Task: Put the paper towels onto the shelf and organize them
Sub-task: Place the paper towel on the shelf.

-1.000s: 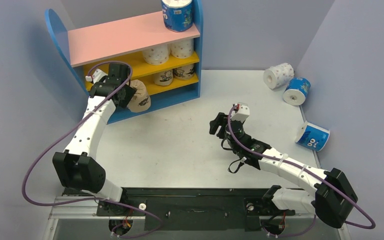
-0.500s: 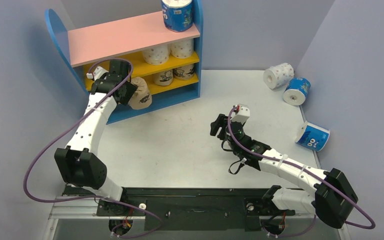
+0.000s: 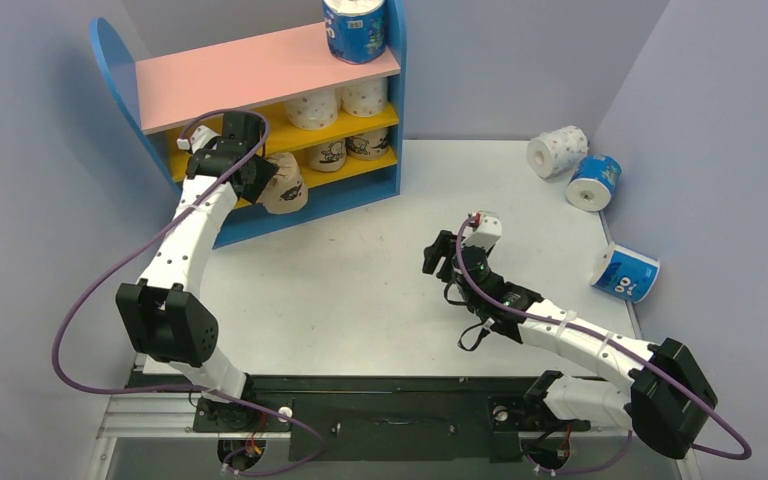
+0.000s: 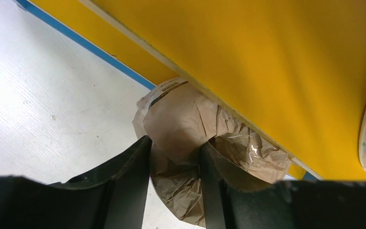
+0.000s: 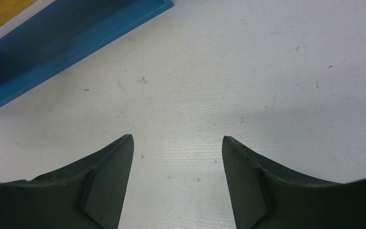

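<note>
One tan roll (image 4: 181,114) in left jaws (base hidden), shelf (image 4: 290,47) cropped

Three rolls (image 3: 593,181) lie right of the shelf (image 3: 230,80)

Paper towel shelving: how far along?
Five shelved: blue roll on the pink top board, two white dotted rolls on the upper yellow board, two tan cartoon rolls on the lower yellow board. In hand: left gripper grips a third tan roll at that board. Left: a dotted roll and two blue rolls on the table; right gripper open, empty.
</note>
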Controlling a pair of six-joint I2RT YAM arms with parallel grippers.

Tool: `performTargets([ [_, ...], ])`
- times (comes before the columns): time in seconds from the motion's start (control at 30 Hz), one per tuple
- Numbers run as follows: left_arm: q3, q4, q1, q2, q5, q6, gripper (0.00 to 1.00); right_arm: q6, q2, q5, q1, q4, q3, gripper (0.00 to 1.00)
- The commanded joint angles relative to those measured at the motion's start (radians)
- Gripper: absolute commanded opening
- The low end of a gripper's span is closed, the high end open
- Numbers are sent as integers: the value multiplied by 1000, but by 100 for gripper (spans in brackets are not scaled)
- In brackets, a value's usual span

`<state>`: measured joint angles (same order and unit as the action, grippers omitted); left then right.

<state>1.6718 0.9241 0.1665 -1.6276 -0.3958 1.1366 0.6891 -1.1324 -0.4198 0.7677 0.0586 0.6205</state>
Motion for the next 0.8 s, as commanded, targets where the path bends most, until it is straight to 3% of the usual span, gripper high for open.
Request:
performTargets([
  [0.0,58,-78,-4,-9,-40,62,37,-10,29,-34,9,30,-6,64],
  [0.27,67,-111,-7,-24,-65,70,37,-17,27,-15,9,60,-19,64],
  [0.53,18,-214,-6,-13,-72,81,37,-9,57,81,11,286,-116,64],
  [0.77,-7,-270,13,-22,-84,63,37,-24,34,124,10,299,-113,64],
])
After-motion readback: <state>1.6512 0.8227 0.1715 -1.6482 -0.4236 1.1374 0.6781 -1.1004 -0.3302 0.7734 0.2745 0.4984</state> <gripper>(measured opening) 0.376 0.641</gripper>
